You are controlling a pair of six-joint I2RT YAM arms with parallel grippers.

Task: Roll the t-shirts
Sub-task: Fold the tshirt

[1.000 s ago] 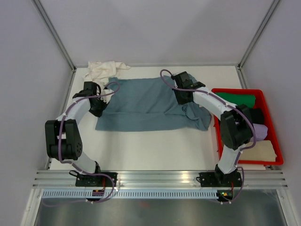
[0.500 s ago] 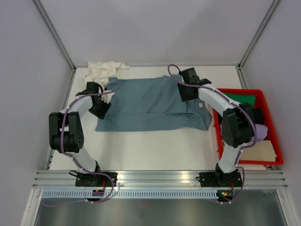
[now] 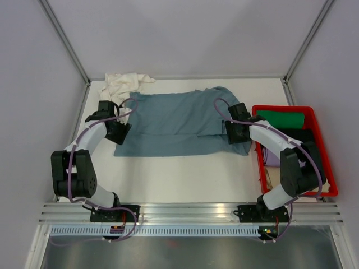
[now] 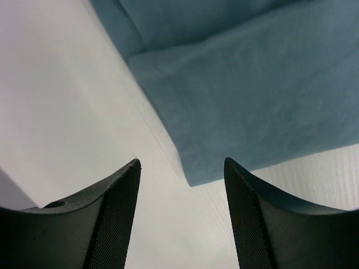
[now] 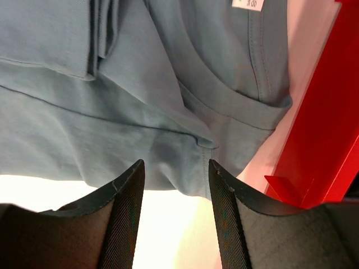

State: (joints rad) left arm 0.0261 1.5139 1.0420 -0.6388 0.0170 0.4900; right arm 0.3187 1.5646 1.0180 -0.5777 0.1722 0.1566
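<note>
Shirt, left wrist view: we see only one corner of the dusty blue-grey cotton t-shirt (image 4: pixel 252 95); the rest runs off the top and right edges.
Shirt, right wrist view: its collar and folds are cut by the top and left edges.
Neck label: the small white sewn-in label (image 5: pixel 248 4) is clipped by the top edge; we cannot read its print.
Crate: the red plastic crate (image 5: pixel 325 129) shows one wall only, cut at the right edge.
Crate contents, top view: the right arm (image 3: pixel 300 168) covers part of the folded cloths.
Fingers: the left gripper (image 4: pixel 182 185) and the right gripper (image 5: pixel 176 185) run off the lower edges.
</note>
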